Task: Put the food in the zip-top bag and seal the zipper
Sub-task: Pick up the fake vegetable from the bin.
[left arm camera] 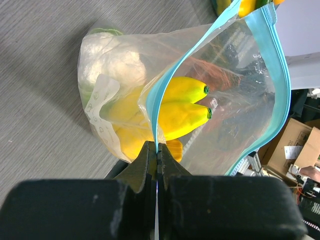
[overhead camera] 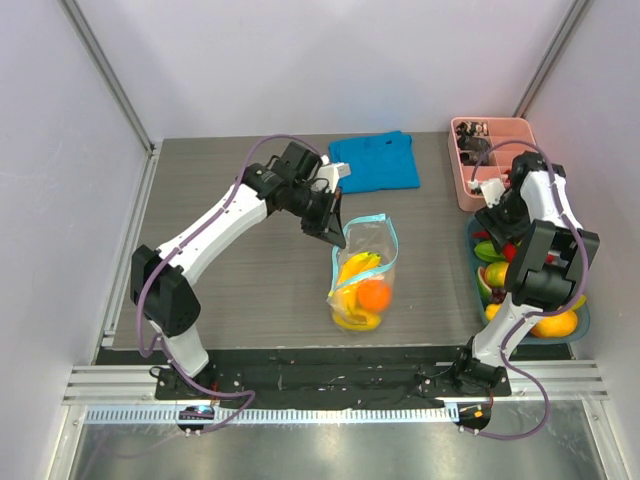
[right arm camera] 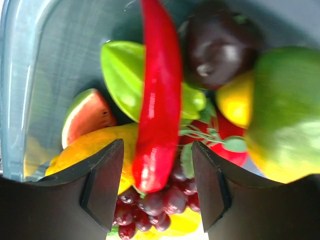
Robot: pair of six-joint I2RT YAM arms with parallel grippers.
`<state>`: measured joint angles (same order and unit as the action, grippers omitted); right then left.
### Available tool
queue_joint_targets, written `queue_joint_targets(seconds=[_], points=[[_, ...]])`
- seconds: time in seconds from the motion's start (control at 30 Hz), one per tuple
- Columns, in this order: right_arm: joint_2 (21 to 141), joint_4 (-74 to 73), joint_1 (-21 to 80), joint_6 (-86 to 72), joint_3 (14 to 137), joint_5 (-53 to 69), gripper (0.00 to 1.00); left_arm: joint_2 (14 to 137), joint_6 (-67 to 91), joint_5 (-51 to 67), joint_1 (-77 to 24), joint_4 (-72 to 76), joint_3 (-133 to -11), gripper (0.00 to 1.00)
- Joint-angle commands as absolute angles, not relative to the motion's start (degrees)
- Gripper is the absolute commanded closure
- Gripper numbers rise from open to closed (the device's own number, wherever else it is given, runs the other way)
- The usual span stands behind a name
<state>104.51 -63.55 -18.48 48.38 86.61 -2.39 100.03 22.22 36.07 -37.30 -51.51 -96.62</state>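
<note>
The clear zip-top bag (overhead camera: pixel 365 275) stands mid-table with its mouth gaping, holding yellow bananas (left arm camera: pixel 182 105), white cauliflower (left arm camera: pixel 110 60) and an orange (overhead camera: pixel 373 294). My left gripper (overhead camera: pixel 333 234) is shut on the bag's light-blue zipper strip (left arm camera: pixel 159 107) at the rim's near corner, holding it up. My right gripper (right arm camera: pixel 157 187) is open above the blue tray (overhead camera: pixel 580 322) of toy food, its jaws either side of a red chili (right arm camera: pixel 157 95) lying over dark grapes (right arm camera: pixel 160 202). It touches nothing that I can see.
A blue folded cloth (overhead camera: pixel 376 161) lies at the back centre. A pink tray (overhead camera: pixel 480 160) with small bits stands at the back right. The blue tray also holds green fruit (right arm camera: pixel 282 110), a watermelon slice (right arm camera: pixel 85 117) and a dark plum (right arm camera: pixel 220 42). Grey walls enclose the table.
</note>
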Motion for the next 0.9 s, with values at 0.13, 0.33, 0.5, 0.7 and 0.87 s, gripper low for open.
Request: queue_joint_targets(seconds=[0.13, 0.33, 0.5, 0.7, 0.87], points=[[102.92, -63.46, -18.11, 49.48, 82.79, -2.46, 0.49, 99.84, 21.53, 36.74, -36.91, -51.94, -99.23, 1.0], [100.81, -67.32, -18.1, 49.92, 88.23, -0.79, 0.67, 99.4, 21.62, 36.74, -36.91, -51.77, -98.96, 1.0], [98.79, -72.41, -18.02, 51.5, 94.73, -0.79, 0.77, 99.14, 21.71, 36.74, -36.91, -51.59, -98.79, 1.0], [94.41, -79.36, -16.88, 54.48, 101.41, 2.89, 0.85, 98.88, 21.88, 36.65, -36.91, -51.33, -98.53, 1.0], [87.03, -81.12, -9.96, 60.19, 106.43, 7.99, 0.87, 98.88, 22.41, 36.65, -37.0, -50.89, -98.44, 1.0]])
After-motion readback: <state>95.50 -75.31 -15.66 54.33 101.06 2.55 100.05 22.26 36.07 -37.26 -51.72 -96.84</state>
